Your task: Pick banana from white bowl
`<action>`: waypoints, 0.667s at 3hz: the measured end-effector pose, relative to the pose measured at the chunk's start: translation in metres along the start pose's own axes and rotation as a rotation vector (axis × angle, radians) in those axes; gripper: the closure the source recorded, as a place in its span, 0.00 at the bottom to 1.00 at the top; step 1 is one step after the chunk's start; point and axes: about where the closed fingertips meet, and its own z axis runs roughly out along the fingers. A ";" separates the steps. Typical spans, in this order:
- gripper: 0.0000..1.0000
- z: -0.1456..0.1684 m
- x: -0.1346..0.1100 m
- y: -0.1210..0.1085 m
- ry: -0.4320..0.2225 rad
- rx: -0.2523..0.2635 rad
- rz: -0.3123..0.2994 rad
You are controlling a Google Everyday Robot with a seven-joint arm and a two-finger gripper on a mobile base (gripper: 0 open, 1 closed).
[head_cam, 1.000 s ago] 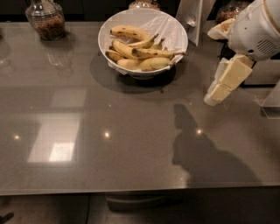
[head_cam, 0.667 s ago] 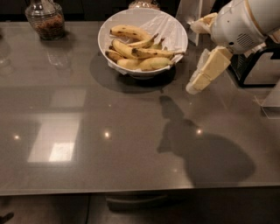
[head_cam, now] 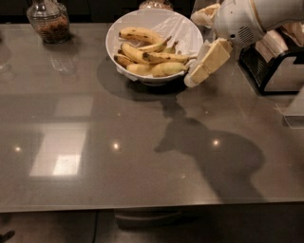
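The white bowl (head_cam: 183, 29) with crumpled white paper lining stands at the back middle of the grey table. Several yellow bananas (head_cam: 148, 57) with brown spots lie in it. My gripper (head_cam: 199, 71) hangs from the white arm at the upper right, its cream-coloured fingers (head_cam: 212, 59) pointing down-left beside the bowl's right rim, well above the table. It holds nothing that I can see.
A glass jar (head_cam: 48, 20) with brown contents stands at the back left. Another jar (head_cam: 154, 4) peeks out behind the bowl. A black rack (head_cam: 273, 64) with pale items sits at the right edge. The grey table (head_cam: 118, 142) stretches toward the front.
The arm and gripper have moved left toward the bowl, from the right edge to beside the bowl's right rim. Its shadow on the table shifted left too.
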 end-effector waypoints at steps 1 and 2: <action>0.00 0.003 -0.003 -0.001 -0.008 0.007 -0.025; 0.00 0.017 -0.012 -0.005 -0.029 0.027 -0.119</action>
